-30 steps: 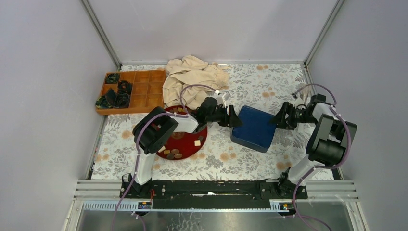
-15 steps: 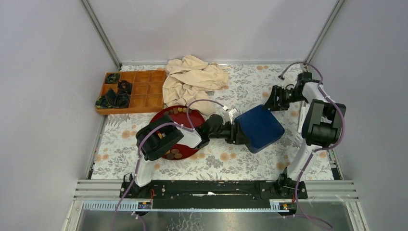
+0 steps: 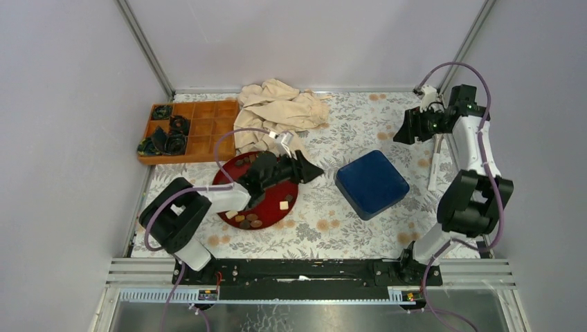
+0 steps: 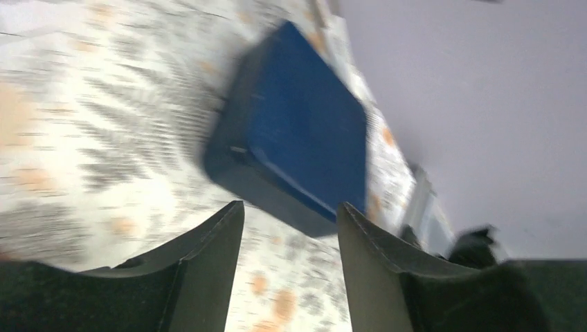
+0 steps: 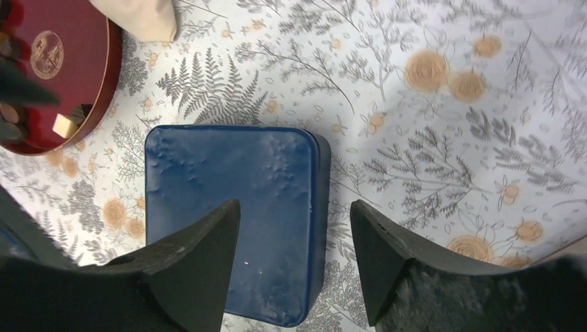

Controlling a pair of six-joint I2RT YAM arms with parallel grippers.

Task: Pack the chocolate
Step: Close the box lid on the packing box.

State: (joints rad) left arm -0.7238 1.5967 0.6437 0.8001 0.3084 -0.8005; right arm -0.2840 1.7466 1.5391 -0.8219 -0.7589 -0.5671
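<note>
The chocolate point(image 3: 246, 221) lies as small brown pieces on the near part of a round red plate point(image 3: 273, 211), with a cream piece point(image 3: 283, 205) beside them. My left gripper point(image 3: 311, 168) hovers over the plate's right edge, open and empty, pointing at a blue square box point(image 3: 372, 183). In the blurred left wrist view the blue box point(image 4: 297, 152) lies beyond the open left gripper point(image 4: 291, 214). My right gripper point(image 3: 400, 133) is raised at the far right, open and empty. The right wrist view looks down past the right gripper point(image 5: 294, 207) onto the box point(image 5: 235, 207), the plate point(image 5: 69, 62) and a cream chocolate point(image 5: 66, 124).
A crumpled beige cloth point(image 3: 277, 114) lies behind the plate. An orange compartment tray point(image 3: 208, 131) with dark items in its left cells stands at the back left. Flowered table covering point(image 3: 360, 124) runs to metal rails and grey walls on both sides.
My left gripper pulled back from the blue box's left side to above the plate. The right arm rose and swung to the back right. The box ended up turned slightly.
</note>
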